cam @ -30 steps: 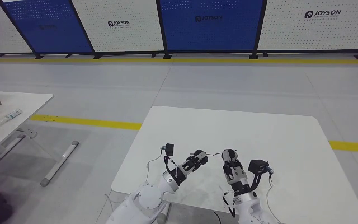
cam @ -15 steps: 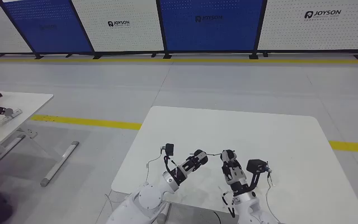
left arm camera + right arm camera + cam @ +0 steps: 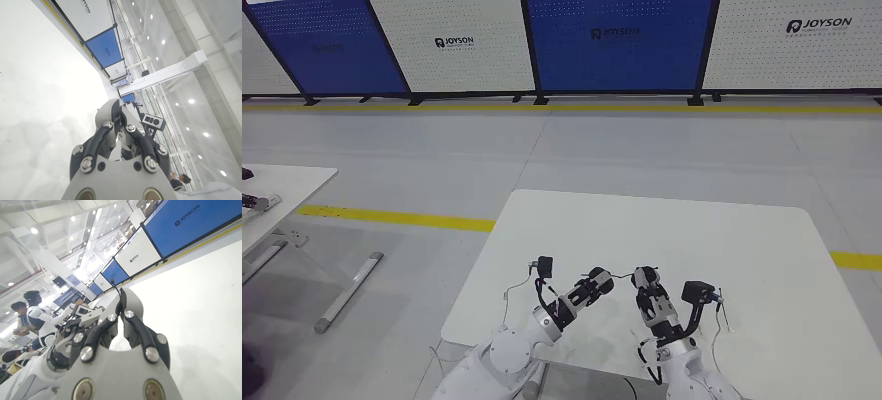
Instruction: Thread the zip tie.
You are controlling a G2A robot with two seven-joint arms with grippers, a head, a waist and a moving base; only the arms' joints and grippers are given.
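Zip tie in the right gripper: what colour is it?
Black. The zip tie shows best in the right wrist view, sticking out past the shut jaws.

My top cam sits overhead, looking down across the bench [image 3: 742,235] to the far panels [image 3: 617,45]. Wrist cams ride tight behind the left pincer [image 3: 121,108] and right pincer [image 3: 121,298], tilted toward the ceiling [image 3: 189,56]. All three share bench and panels.

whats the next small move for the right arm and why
Probably ease the right gripper toward the left gripper, aiming the zip tie at it. The tie's blocky end juts from the shut right gripper, and in the top view the two grippers face each other above the table.
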